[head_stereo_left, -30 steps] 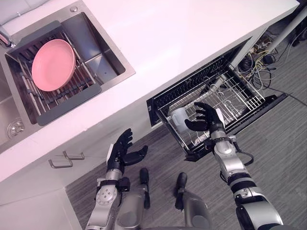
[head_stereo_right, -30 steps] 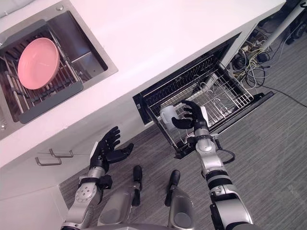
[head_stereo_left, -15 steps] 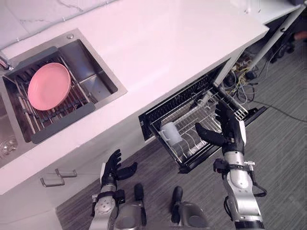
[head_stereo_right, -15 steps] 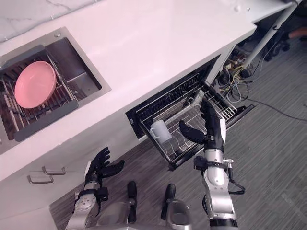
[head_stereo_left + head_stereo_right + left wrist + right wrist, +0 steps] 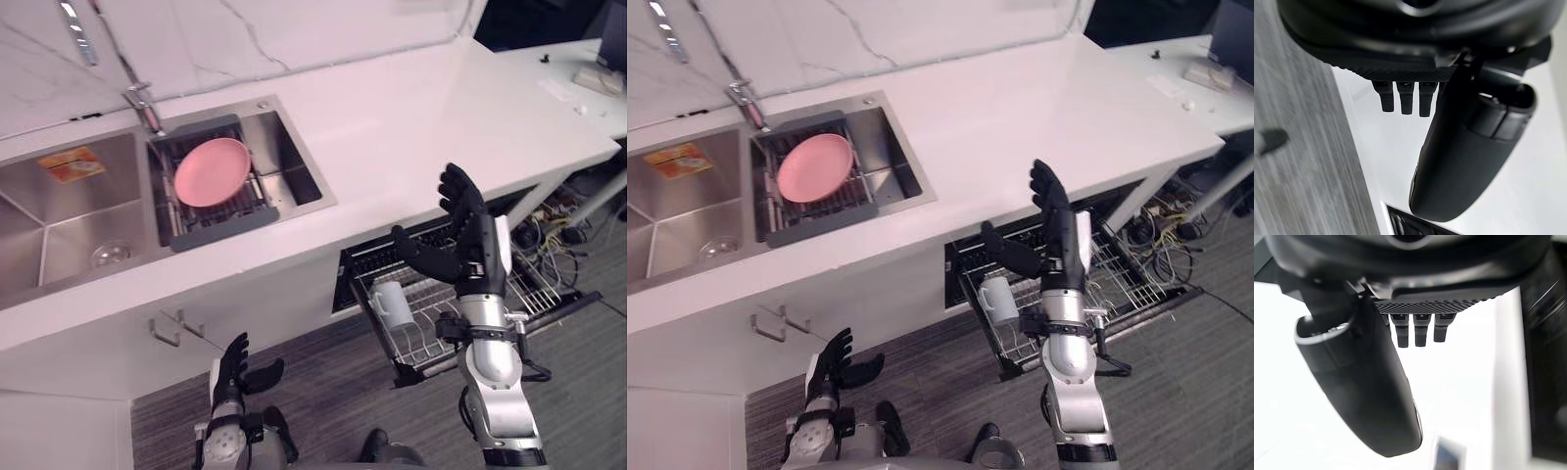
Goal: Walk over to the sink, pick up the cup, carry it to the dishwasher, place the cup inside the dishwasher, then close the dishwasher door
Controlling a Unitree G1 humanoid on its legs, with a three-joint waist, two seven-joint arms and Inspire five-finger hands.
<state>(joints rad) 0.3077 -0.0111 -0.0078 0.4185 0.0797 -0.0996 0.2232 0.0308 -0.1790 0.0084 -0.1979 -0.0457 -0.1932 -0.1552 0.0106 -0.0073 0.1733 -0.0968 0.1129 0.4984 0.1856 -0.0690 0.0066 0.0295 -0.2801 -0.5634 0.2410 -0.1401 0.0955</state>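
Note:
A white cup [image 5: 393, 304] with a handle stands in the wire rack [image 5: 519, 294] of the open dishwasher, at the rack's left end. My right hand [image 5: 468, 233] is raised above the rack, open, fingers spread, holding nothing; it is clear of the cup. My left hand [image 5: 235, 370] hangs low in front of the white cabinet [image 5: 118, 343], open and empty. The dishwasher rack [image 5: 1117, 284] is pulled out below the counter edge.
A pink plate [image 5: 211, 171] lies on a dark drain rack in the steel sink [image 5: 59, 215]. A faucet [image 5: 142, 103] stands behind it. The white counter [image 5: 411, 108] runs to the right. Cables [image 5: 549, 240] lie on the grey floor by the dishwasher.
The whole view has tilted up and swung, so the camera moved. My right hand has risen higher above the rack. The cup stays in the rack.

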